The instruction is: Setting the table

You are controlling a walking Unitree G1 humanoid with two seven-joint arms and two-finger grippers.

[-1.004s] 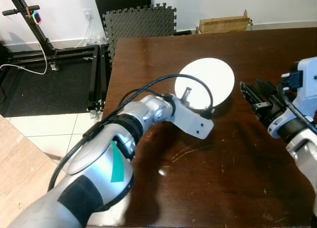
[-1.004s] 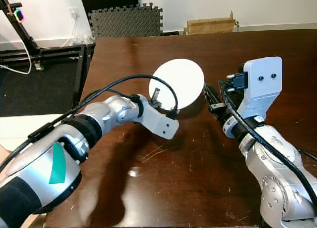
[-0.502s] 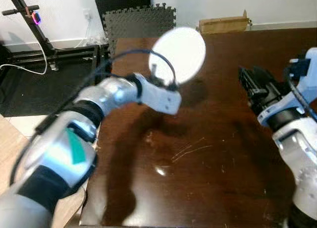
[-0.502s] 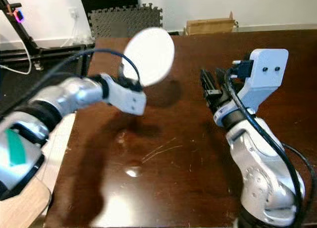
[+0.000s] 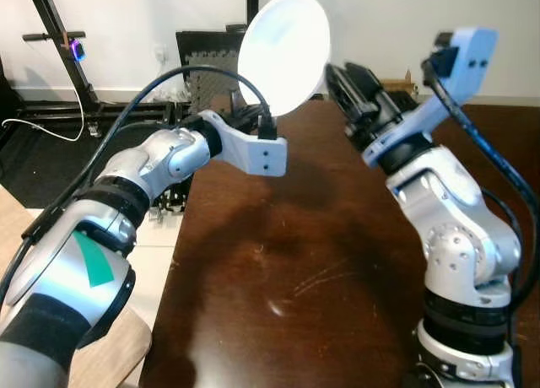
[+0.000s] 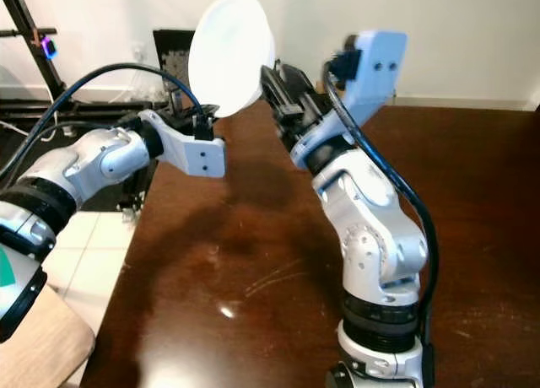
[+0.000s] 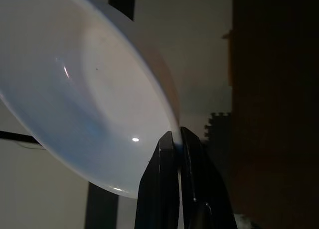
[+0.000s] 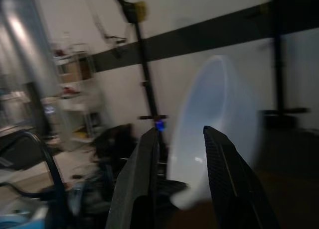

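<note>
White plate [image 5: 284, 51], clamped by the left hand [image 7: 177, 145], is aloft; right hand [image 8: 180, 154] gapes beside it.

The plate [image 5: 284, 52] stands on edge above the table's [image 5: 321, 261] far left, right claw [image 5: 348, 83] just right of it.

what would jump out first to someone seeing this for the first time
The white plate, held up in the air on edge above the far end of the dark wooden table, pinched at its rim by the left gripper. Close beside it, the right gripper is raised with its fingers apart.
</note>
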